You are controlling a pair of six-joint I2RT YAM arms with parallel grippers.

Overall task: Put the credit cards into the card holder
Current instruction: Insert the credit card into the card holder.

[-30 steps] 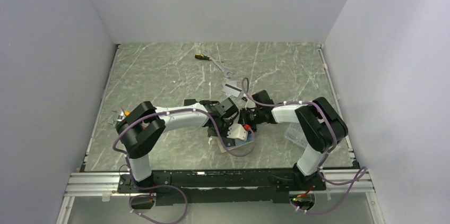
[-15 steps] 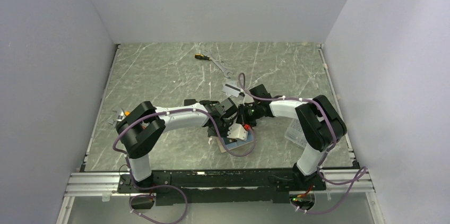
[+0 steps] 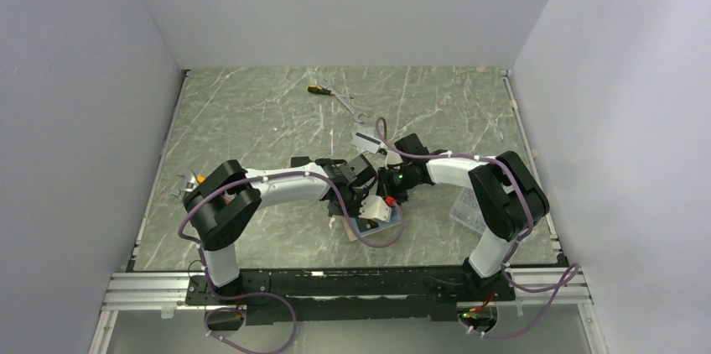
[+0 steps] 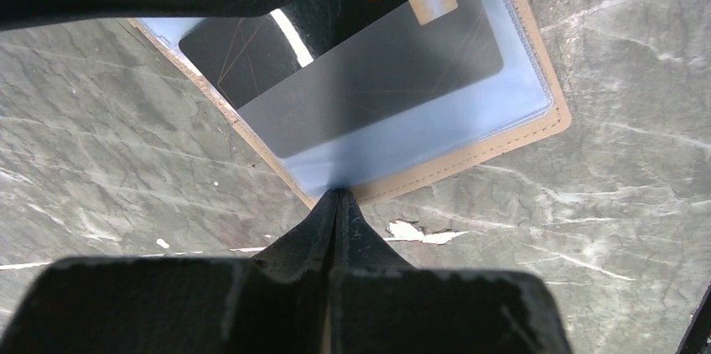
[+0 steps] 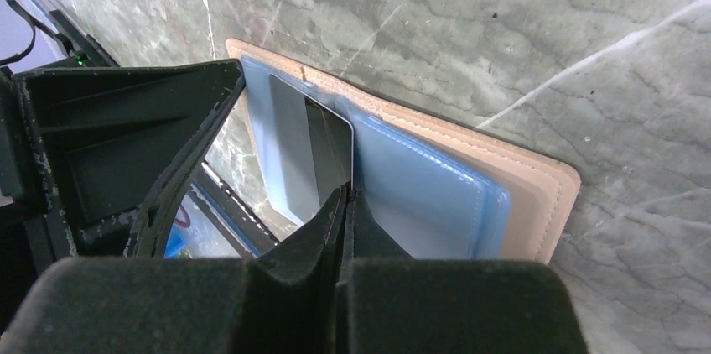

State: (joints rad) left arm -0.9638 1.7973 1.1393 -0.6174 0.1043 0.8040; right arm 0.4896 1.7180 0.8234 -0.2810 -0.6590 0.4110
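The tan card holder (image 4: 503,140) lies open on the table, its blue clear sleeve facing up. My left gripper (image 4: 338,196) is shut on the near edge of that sleeve. A black credit card (image 4: 377,60) with orange lettering sits partly inside the sleeve. In the right wrist view my right gripper (image 5: 348,193) is shut on the edge of this card (image 5: 314,161), which stands slanted in the card holder (image 5: 537,186). Seen from above, both grippers meet over the card holder (image 3: 375,221). A silver-grey card (image 3: 364,138) lies behind them.
A wrench (image 3: 348,103) and a small screwdriver (image 3: 316,88) lie at the back of the table. A clear plastic box (image 3: 464,208) sits by the right arm's base. Small orange and grey objects (image 3: 189,180) lie at the left edge.
The right wrist has shifted a little to the left, closer to the left gripper. The left arm and the card holder have stayed in place.
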